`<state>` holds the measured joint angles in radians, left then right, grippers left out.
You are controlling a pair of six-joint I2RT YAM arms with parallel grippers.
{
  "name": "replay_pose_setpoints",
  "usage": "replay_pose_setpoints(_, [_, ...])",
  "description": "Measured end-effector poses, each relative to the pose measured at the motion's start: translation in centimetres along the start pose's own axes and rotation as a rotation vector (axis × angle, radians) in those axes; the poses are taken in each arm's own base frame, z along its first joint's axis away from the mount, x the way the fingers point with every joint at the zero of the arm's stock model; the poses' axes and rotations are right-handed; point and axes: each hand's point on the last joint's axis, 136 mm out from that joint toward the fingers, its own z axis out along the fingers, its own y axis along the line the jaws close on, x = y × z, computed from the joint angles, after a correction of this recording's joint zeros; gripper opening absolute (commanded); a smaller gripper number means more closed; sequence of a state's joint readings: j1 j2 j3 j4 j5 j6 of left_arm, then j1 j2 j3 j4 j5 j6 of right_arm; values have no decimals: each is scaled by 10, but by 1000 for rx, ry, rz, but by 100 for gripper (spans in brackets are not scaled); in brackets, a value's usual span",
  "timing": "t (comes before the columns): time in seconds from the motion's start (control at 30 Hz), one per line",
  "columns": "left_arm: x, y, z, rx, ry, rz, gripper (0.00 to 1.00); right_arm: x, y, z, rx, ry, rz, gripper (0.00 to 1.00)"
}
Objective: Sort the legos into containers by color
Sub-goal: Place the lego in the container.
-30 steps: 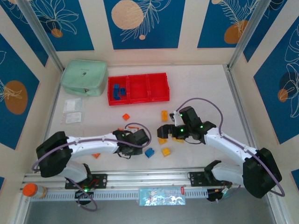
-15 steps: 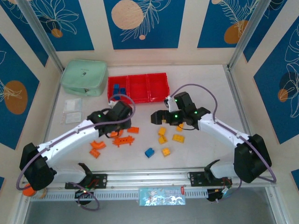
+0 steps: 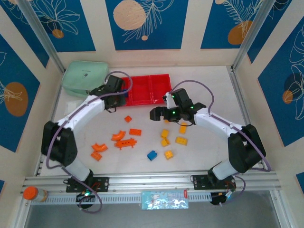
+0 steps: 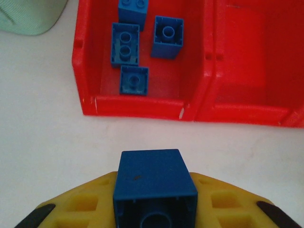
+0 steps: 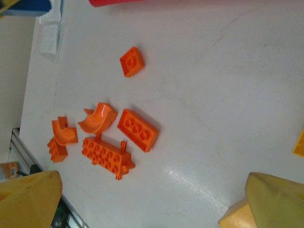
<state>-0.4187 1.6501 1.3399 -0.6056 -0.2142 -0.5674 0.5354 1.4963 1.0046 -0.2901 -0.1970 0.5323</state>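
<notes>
Currently left pincer (image 3: 115, 90) is gripping a blue brick (image 4: 154, 185) just short of the leftmost red bin (image 4: 90, 85); right pincer (image 3: 158, 114) is hanging wide open, empty.

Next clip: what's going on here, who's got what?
Two arms are sorting toy bricks by colour into a row of red bins. The left hand grips a blue brick just short of the leftmost bin, which holds four blue bricks. The right hand hangs open above the table, holding nothing. The orange bricks, the yellow bricks and one loose blue brick lie unsorted on the table.
</notes>
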Motion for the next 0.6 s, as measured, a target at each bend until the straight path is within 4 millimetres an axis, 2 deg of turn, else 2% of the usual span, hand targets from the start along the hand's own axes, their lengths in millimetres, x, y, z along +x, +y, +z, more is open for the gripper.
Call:
replay_pose_setpoints(0.13, [-18,-5,27,-15,-1,5,14,-11,1,-2,12,-37,-13,99])
replay_pose_setpoints(0.33, [-40,-1,61,-80,-6,19,18,-17,-1,-1,20,-51,-15,99])
replay_pose_setpoints(0.53, [-49,4,79,-137,-9,60,37,-20,-5,-2,24,-59,-8,99])
replay_pose_setpoints(0.6, [-52,3,82,-145,-10,76,40,-21,-5,-3,24,-61,-8,99])
